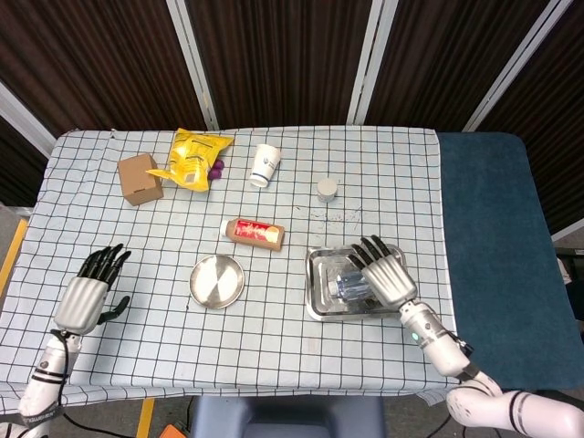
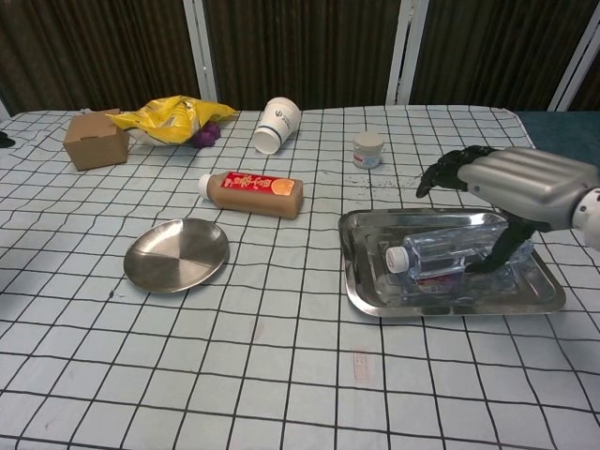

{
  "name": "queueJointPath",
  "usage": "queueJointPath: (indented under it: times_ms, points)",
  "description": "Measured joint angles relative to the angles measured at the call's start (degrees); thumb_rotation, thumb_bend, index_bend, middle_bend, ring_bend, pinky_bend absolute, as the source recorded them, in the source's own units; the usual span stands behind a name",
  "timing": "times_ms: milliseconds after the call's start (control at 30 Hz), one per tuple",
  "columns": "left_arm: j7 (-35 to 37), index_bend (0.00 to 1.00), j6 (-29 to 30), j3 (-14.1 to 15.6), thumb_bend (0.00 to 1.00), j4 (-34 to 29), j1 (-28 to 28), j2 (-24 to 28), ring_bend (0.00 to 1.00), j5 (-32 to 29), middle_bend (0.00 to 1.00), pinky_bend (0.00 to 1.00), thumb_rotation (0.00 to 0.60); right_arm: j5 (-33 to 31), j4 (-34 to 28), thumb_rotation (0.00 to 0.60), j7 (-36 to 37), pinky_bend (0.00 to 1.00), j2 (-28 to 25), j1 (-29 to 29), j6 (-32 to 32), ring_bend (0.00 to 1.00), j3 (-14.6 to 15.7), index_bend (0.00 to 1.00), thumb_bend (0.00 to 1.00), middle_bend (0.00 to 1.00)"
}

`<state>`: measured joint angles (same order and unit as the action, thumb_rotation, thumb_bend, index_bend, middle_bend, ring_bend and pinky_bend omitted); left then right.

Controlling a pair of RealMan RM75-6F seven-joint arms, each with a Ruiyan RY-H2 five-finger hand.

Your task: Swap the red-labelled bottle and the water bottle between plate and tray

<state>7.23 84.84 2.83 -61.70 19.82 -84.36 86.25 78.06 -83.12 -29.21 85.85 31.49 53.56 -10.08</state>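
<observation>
The red-labelled bottle (image 1: 254, 233) (image 2: 253, 192) lies on its side on the checked cloth, just behind the empty round metal plate (image 1: 217, 280) (image 2: 176, 253). The clear water bottle (image 1: 349, 286) (image 2: 450, 251) lies in the metal tray (image 1: 317, 306) (image 2: 450, 306), cap to the left. My right hand (image 1: 384, 272) (image 2: 514, 183) hovers over the bottle's right end with its fingers spread, and its thumb reaches down beside the bottle. It partly hides the bottle in the head view. My left hand (image 1: 89, 294) is open near the table's left front edge, far from both bottles.
Along the back of the table are a cardboard box (image 1: 140, 178), a yellow snack bag (image 1: 195, 157) with a small purple thing beside it, a paper cup (image 1: 265, 165) on its side and a small white jar (image 1: 327, 189). A blue surface adjoins the table's right edge.
</observation>
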Motion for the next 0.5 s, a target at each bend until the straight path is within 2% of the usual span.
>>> queueJointPath:
  times_ms: [133, 200, 300, 400, 500]
  points:
    - [1.8, 0.0, 1.9, -0.5, 0.35, 0.7, -1.5, 0.7, 0.0, 0.5, 0.0, 0.11, 0.6, -4.2, 3.6, 0.6, -4.4, 0.17, 2.4, 2.1, -2.8, 0.1, -0.4, 0.36, 0.15, 0.26]
    - [2.2, 0.0, 2.0, -1.0, 0.35, 0.8, -1.8, 1.0, 0.0, 0.7, 0.0, 0.11, 0.6, -6.0, 4.8, 0.6, -5.0, 0.24, 3.3, 2.9, -3.9, 0.14, -0.4, 0.39, 0.17, 0.27]
    - [2.4, 0.0, 2.0, -1.6, 0.35, 0.6, -2.1, 1.3, 0.0, 0.7, 0.0, 0.11, 0.6, -7.1, 7.3, 0.6, -4.7, 0.44, 4.9, 4.0, -4.9, 0.31, -0.2, 0.51, 0.26, 0.4]
    - [2.6, 0.0, 1.7, -2.0, 0.35, 0.5, -2.2, 1.5, 0.0, 0.9, 0.0, 0.11, 0.6, -6.8, 8.7, 0.6, -2.6, 0.7, 5.8, 4.6, -5.0, 0.53, 0.1, 0.73, 0.32, 0.58]
    - [2.8, 0.0, 1.3, -2.4, 0.35, 0.6, -2.2, 1.4, 0.0, 1.1, 0.0, 0.1, 0.6, -4.8, 9.6, 0.6, 0.6, 0.81, 6.2, 5.0, -4.3, 0.65, 0.6, 0.87, 0.35, 0.7]
